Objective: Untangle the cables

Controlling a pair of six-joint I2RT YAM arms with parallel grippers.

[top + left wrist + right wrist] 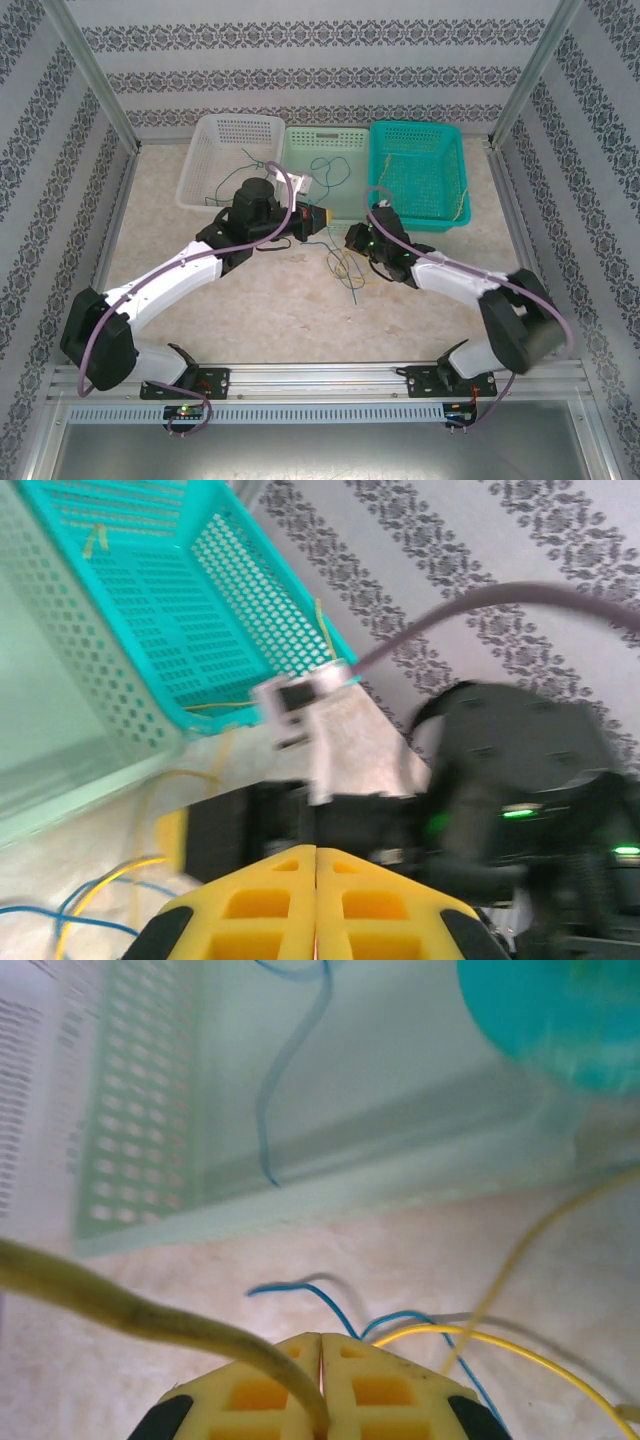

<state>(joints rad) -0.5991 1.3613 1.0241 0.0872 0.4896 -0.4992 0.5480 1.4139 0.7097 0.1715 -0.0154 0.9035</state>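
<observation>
The right pincer is clamped on a dull yellow-green cable, which runs up-left away from its tips. Right beside those tips, the remaining cables lie in a loose blue-and-yellow knot on the worktop, its long axis pointing toward the arm bases. The left pincer, pads pressed together with no wire seen between them, hovers just left of the knot. Both arms reach forward, and the right looks nearer.

Yellow and blue cables, teal basket, grey damask-striped walls.
</observation>
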